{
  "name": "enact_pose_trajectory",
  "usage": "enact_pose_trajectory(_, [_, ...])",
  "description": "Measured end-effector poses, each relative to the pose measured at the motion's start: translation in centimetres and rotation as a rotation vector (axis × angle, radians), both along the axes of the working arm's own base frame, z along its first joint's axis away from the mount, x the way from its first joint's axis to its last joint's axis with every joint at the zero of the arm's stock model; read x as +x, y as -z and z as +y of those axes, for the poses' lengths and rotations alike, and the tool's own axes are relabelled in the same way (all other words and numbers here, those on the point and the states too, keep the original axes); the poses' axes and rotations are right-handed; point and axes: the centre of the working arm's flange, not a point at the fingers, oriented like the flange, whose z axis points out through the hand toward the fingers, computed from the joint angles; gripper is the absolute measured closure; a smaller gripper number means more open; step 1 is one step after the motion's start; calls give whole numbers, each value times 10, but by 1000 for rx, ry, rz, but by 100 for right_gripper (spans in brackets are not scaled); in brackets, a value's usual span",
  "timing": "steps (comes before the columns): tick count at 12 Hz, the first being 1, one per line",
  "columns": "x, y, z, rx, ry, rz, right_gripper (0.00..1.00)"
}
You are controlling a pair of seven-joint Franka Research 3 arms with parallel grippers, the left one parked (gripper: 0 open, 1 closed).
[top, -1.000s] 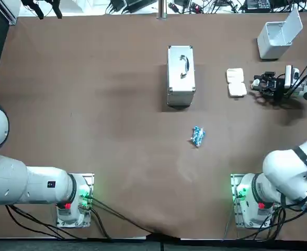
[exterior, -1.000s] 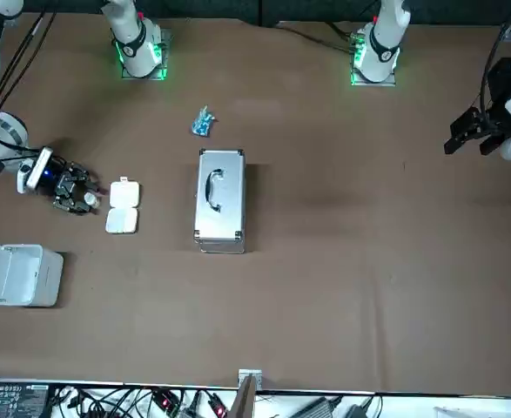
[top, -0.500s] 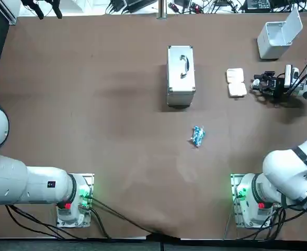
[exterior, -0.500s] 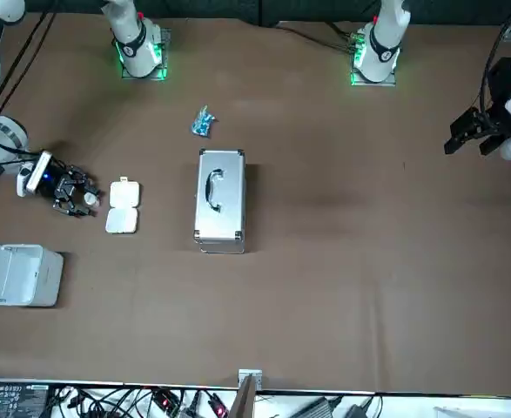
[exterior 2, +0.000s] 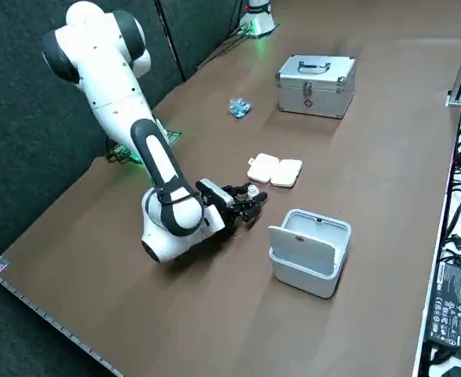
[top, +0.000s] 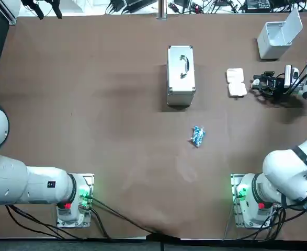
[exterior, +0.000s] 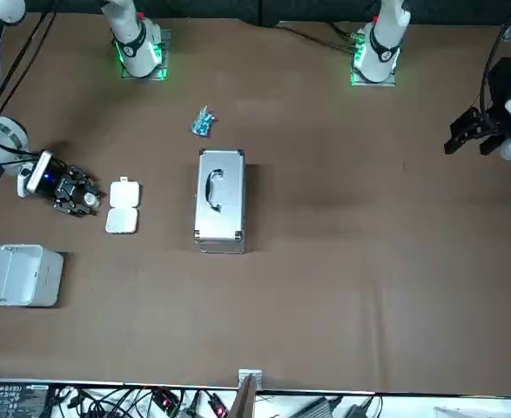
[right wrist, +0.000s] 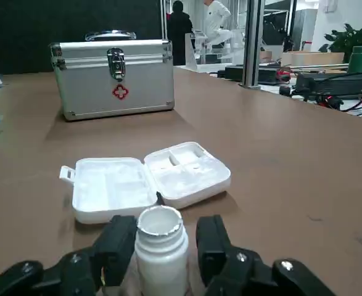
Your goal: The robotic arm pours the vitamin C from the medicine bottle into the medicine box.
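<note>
Brown bench [top: 90,94] in a lab room, cables [top: 143,5] along its far edge. Top view: right end effector [top: 257,82] sits low at the right side of the bench. It is just beside the open medicine box [top: 236,82], on the side away from the silver case [top: 181,76]. A white bin [top: 276,37] with lid up stands farther back, and a blue packet [top: 197,136] lies nearer the bases, well apart. Front view: same layout, nothing between end effector and box — the short path looks free. Right side view: arm folded low, wrist near the bench, so any lift and tilt would start from a cramped pose, and a wide sweep could nudge the bin. Wrist view: medicine bottle [right wrist: 161,243] upright and uncapped between the fingers [right wrist: 120,243], which stand open around it, not yet gripping it as far as it shows. The box lies open just ahead, its lid flat beside the compartment half. Likely risks: the smooth round bottle may twist or slip when tilted. With the mouth open, a fast tilt, or one begun short of the box, would spill the vitamin C onto the bench. The compartments look shallow, so pieces may bounce out, and the light box could slide if bumped. The bottle's contents are not visible. People [right wrist: 216,18] stand in the room beyond the case.
</note>
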Motion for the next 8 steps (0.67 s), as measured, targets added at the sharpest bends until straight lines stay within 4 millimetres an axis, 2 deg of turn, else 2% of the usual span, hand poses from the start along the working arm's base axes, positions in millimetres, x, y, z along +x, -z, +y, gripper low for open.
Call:
enact_pose_trajectory(2, [0,0,0,2,-1,-1,39])
enact_pose_trajectory(3, [0,0,0,2,-1,-1,50])
enact_pose_trajectory(4, [0,1,1,5,-2,0,53])
enact_pose_trajectory(8, [-2,3,2,15,-3,2,57])
